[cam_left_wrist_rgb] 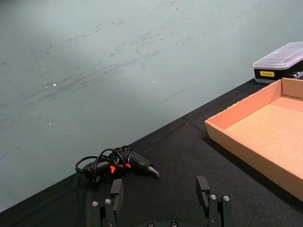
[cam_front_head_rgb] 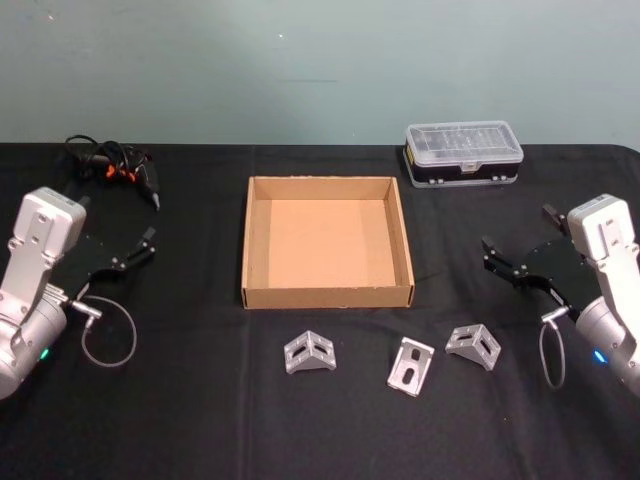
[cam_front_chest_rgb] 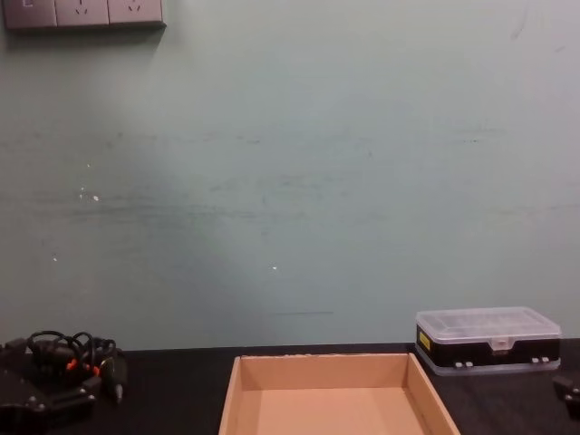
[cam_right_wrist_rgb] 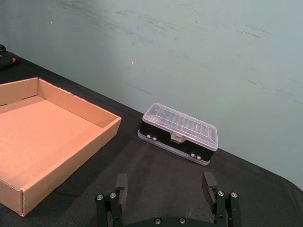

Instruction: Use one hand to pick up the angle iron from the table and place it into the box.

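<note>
Right claw (cam_right_wrist_rgb: 164, 177), spread apart near the tabletop's (cam_front_head_rgb: 200, 420) right edge, should pinch one upright flange of the nearest angle iron (cam_front_head_rgb: 474, 346), which lies between the box (cam_front_head_rgb: 327, 296) and the front edge; left claw (cam_left_wrist_rgb: 159, 181) idles, also apart, by the left edge.

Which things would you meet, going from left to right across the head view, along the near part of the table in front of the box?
left gripper → first angle iron → second angle iron → third angle iron → right gripper

The box (cam_front_head_rgb: 327, 296) is matt cardboard, the angle irons (cam_front_head_rgb: 410, 366) metal.
</note>
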Action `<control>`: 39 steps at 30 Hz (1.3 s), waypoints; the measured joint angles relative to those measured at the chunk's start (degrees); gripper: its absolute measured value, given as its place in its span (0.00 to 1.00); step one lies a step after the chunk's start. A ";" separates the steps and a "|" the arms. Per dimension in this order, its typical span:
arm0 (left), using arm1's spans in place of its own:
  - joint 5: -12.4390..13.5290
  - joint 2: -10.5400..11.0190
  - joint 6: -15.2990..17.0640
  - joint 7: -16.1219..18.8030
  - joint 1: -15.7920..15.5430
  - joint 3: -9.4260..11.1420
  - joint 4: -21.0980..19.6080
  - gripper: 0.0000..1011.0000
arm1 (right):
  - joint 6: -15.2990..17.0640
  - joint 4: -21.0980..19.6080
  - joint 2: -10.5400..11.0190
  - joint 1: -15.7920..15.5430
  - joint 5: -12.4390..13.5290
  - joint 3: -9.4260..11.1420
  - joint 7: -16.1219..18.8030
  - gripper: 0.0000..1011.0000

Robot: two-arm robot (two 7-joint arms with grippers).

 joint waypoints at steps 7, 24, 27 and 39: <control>0.00 0.00 0.00 0.00 0.00 0.00 0.00 1.00 | 0.00 0.00 0.00 0.00 0.00 0.00 0.00 0.99; 0.00 0.00 0.00 0.00 0.00 0.00 0.00 1.00 | 0.00 0.00 0.00 0.00 0.00 0.00 0.00 0.99; 0.00 0.00 0.00 0.00 0.00 0.00 0.00 1.00 | -0.31 -0.73 0.35 -0.58 1.02 0.85 1.46 0.99; 0.00 0.00 0.00 0.00 0.00 0.00 0.00 1.00 | 4.04 -13.82 8.98 -9.25 10.34 7.24 11.67 0.99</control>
